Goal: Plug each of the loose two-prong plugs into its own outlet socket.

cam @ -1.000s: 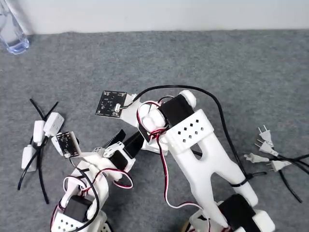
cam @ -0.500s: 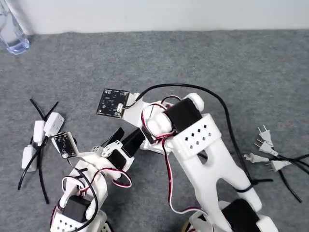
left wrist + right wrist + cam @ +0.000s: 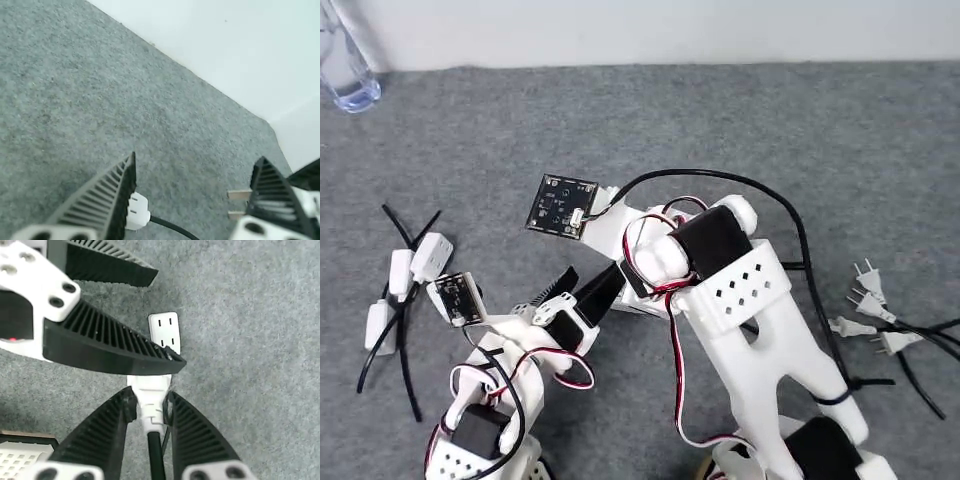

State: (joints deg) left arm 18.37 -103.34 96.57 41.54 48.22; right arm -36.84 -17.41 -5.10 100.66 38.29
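Right gripper (image 3: 150,397): clamped on two-prong plug (image 3: 151,412). Left gripper (image 3: 197,158): spread wide, gripping nothing. Advice: square prongs to outlet socket (image 3: 164,332) slots before pushing.

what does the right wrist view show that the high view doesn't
Right wrist view: the right gripper shut on a white plug with a black cord, and just beyond it a white outlet socket with its slots facing the camera. High view: loose plugs at the table's right side, more sockets at its left, and a clear container in the far corner. Both: the grey carpet and the left gripper, open.
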